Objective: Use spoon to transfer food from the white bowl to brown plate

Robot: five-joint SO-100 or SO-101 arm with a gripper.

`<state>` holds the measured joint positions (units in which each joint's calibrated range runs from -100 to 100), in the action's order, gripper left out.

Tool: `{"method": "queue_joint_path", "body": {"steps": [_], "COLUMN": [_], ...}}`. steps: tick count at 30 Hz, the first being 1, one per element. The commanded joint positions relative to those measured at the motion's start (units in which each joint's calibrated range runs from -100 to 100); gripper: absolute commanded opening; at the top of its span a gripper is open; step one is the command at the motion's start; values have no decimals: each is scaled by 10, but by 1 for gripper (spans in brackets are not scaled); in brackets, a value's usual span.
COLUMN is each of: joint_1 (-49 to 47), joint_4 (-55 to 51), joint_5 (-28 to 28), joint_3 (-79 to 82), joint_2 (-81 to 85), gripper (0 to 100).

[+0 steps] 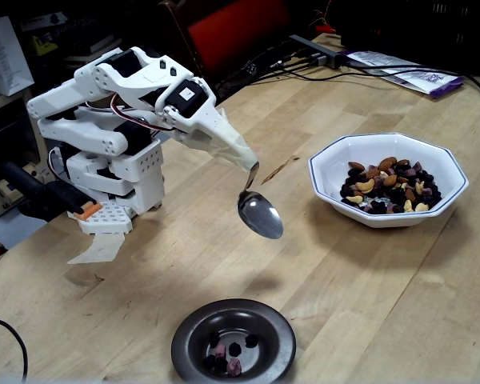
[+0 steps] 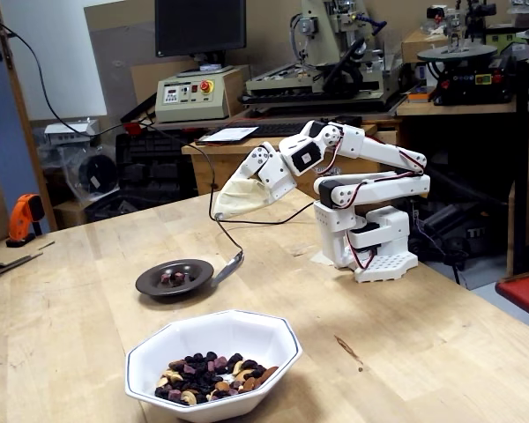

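The claw (image 1: 242,160) is wrapped in a white cover, and it is shut. The empty spoon (image 1: 260,214) hangs above the bench (image 1: 368,280), between white bowl (image 1: 388,178) and brown plate (image 1: 233,346).

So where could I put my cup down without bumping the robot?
Bare wood lies between the white bowl and the brown plate, toward the near edge in that fixed view. In the other fixed view, the table left of the plate is bare too. Avoid the strip between the arm's base and the spoon; that's crowded.

Empty silver spoon (image 1: 260,215) aloft between white bowl (image 1: 388,178) and brown plate (image 1: 234,342)
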<state>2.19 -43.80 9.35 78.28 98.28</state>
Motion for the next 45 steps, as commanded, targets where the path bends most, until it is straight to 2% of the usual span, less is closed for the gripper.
{"method": "queue_joint_path", "body": {"steps": [1,29,45], "joint_1": [0,-3,0], "joint_4": [5,5,10], "joint_5": [-1,-1,0], "joint_3": [-32,-30,48], "joint_2": [0,0,-4], "gripper": [4,4,4]}}
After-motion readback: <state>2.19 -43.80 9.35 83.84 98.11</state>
